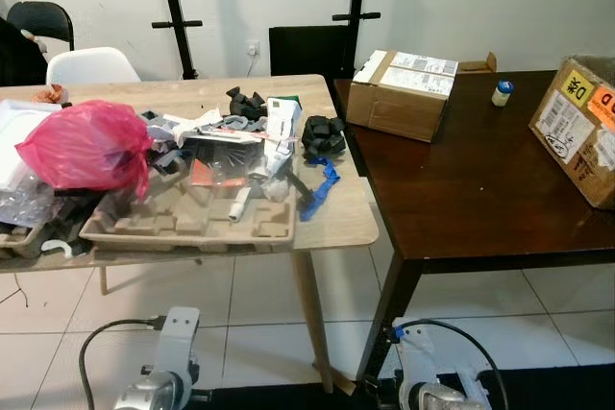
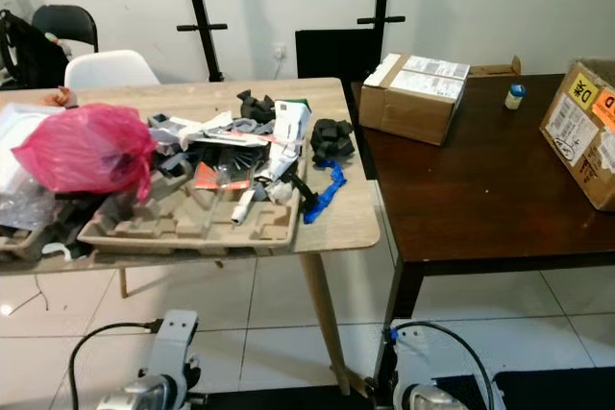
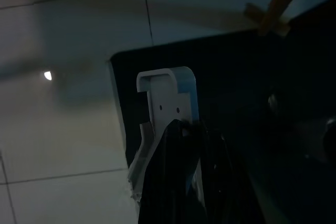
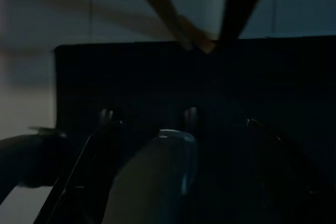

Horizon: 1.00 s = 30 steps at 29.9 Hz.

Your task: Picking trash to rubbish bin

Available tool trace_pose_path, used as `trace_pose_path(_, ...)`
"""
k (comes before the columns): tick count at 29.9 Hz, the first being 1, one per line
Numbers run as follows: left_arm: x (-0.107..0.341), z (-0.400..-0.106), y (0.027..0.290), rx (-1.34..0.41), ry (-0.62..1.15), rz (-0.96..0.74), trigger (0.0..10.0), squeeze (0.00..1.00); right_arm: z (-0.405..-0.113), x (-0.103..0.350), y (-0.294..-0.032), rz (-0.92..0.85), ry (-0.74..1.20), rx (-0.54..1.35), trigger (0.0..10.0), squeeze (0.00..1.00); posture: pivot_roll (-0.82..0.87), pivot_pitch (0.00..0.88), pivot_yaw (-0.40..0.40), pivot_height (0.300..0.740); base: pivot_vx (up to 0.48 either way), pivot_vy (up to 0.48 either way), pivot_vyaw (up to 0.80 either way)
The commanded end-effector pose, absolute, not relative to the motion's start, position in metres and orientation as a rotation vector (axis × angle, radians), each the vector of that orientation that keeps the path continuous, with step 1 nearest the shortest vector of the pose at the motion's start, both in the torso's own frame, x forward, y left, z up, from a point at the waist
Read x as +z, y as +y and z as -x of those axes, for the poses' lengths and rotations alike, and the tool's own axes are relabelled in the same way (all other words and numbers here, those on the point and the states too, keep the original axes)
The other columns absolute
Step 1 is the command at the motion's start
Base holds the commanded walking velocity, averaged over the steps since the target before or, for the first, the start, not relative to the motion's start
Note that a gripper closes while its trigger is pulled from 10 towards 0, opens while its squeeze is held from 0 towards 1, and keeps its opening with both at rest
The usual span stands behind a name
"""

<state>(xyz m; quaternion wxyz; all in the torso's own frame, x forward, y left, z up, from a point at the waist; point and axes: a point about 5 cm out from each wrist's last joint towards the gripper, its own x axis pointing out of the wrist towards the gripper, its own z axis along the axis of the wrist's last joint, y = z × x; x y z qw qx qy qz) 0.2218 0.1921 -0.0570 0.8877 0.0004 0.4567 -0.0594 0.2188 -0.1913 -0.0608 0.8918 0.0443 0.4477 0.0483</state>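
Trash is heaped on a light wooden table (image 1: pixel 341 223). A crumpled pink plastic bag (image 1: pixel 88 146) lies at the left of the heap. Before it sits a brown pulp packing tray (image 1: pixel 183 223) with a white tube (image 1: pixel 240 204) on it. Clear wrappers, grey scraps and black foam lumps (image 1: pixel 324 134) lie behind, and a blue strip (image 1: pixel 320 189) is near the table's right edge. Both arms hang below the table edge: the left arm (image 1: pixel 168 357) and the right arm (image 1: pixel 437 386). The left gripper (image 3: pixel 178 182) and right gripper (image 4: pixel 157 177) show dimly over tiled floor and a dark mat.
A dark wooden table (image 1: pixel 480 199) abuts on the right, carrying a cardboard box (image 1: pixel 404 93), a small bottle (image 1: pixel 502 92) and a labelled box (image 1: pixel 581 127). A white chair (image 1: pixel 91 66) and black stands (image 1: pixel 176 16) are behind. White tiled floor (image 1: pixel 240 324) lies beneath.
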Motion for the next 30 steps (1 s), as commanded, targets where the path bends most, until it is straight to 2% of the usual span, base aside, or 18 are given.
trace_pose_path(1, -0.059, -0.221, 0.19, -0.124, 0.959, -0.032, 10.0, 0.0, -0.215, -0.063, -0.195, -0.063, 0.934, 0.068, 10.0, 0.0, -0.09, 0.05, 0.037, 0.74, 0.0, 0.0, 0.0)
trace_pose_path(13, -0.063, -0.22, 0.186, -0.129, 0.948, -0.081, 10.0, 0.0, -0.21, -0.068, -0.197, 0.001, 0.941, 0.064, 10.0, 0.0, -0.1, 0.068, 0.041, 0.74, 0.0, 0.0, 0.0)
trace_pose_path(18, -0.063, -0.22, 0.185, -0.139, 0.948, -0.087, 10.0, 0.0, -0.208, -0.069, -0.195, -0.028, 0.947, 0.057, 10.0, 0.0, -0.1, 0.07, 0.041, 0.74, 0.0, 0.0, 0.0)
trace_pose_path(30, -0.066, -0.215, 0.183, -0.181, 0.97, -0.127, 10.0, 0.0, -0.202, -0.073, -0.194, -0.062, 0.963, 0.041, 10.0, 0.0, -0.1, 0.073, 0.048, 0.74, 0.0, 0.0, -0.79)
